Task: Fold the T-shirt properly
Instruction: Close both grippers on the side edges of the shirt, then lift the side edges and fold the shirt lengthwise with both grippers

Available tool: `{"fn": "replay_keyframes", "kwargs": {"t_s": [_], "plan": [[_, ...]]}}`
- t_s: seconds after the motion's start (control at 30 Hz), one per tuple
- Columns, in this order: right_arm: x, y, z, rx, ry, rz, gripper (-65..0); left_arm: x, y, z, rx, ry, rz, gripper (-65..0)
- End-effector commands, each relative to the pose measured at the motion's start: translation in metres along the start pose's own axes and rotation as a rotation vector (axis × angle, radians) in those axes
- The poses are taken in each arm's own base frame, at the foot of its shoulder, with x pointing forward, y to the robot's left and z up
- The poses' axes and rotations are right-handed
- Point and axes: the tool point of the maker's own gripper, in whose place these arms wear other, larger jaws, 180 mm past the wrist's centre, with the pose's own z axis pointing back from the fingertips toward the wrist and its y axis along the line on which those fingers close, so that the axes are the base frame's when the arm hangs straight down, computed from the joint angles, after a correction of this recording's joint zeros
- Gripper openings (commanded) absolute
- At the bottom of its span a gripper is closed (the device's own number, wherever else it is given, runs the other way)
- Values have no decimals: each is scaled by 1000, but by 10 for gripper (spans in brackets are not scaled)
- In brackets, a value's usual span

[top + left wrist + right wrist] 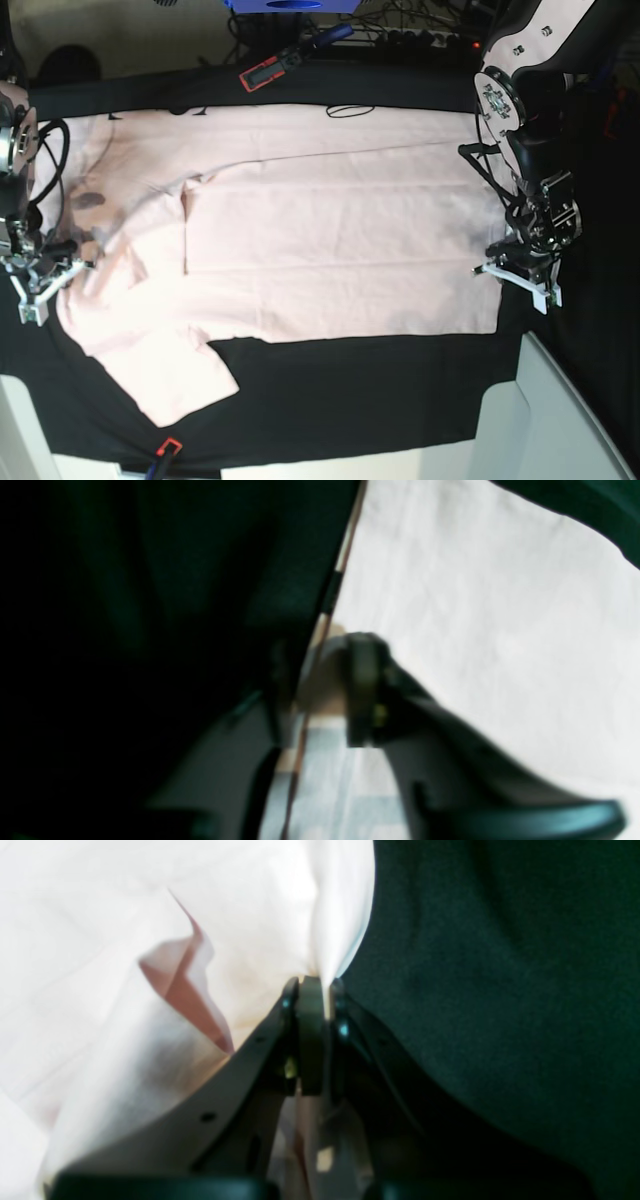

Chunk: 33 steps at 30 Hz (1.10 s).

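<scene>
1. I saw a black tablecloth [350,390] that covered the whole work surface.
2. At the far edge of the cloth there was a small red and black tool [268,70], lying at a slant.
3. Further right lay its dark blue handle [325,38].
4. Behind the tool I saw a blue box [290,6], cut by the top border of the base view.
5. A bundle of dark cables [420,25] ran along the back.
6. At the near edge of the cloth there was another small red and black object [165,450].
7. A white panel [560,420] stood in the near right corner.
</scene>
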Motion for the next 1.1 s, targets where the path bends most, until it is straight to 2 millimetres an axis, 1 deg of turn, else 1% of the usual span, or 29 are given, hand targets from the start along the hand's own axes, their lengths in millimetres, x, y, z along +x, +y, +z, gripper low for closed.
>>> {"fn": "replay_keyframes", "kwargs": {"t_s": [0.0,0.2,0.27,0.3,0.33,0.63,0.67,0.73,0.77,0.83,0.87,0.97,1.03,1.07], "plan": [[-10,-8,2,-14,61,20,-650,-18,-4,0,-9,83,-9,-564],[-10,-7,2,-13,61,20,-650,-24,-1,0,-5,96,-10,-574],[-10,-7,2,-13,61,20,-650,-24,-1,0,-5,96,-10,-611],[-10,-7,2,-13,61,20,-650,-24,-1,0,-5,96,-10,-645],[-10,-6,2,-11,61,20,-650,-24,-1,0,-5,96,-10,-650],[-11,-6,2,-11,63,20,-650,-22,-5,0,-15,88,-3,-650],[-11,-6,2,-11,63,20,-650,-20,-5,0,-14,84,-3,-650],[-11,-6,2,-11,63,20,-650,-10,-3,2,-7,58,-10,-650],[-11,-6,2,-11,63,20,-650,-11,-2,4,-3,64,-15,-650],[-11,-6,2,-11,63,20,-650,-8,1,10,9,61,-29,-650],[-11,-6,2,-11,63,20,-650,0,2,13,16,44,-37,-650],[-11,-6,2,-11,62,19,-650,10,1,25,31,9,-60,-650],[-11,-5,1,-10,62,19,-650,20,4,31,44,-9,-73,-650],[-11,-5,1,-10,62,17,-650,18,5,32,46,-2,-74,-650]]}}
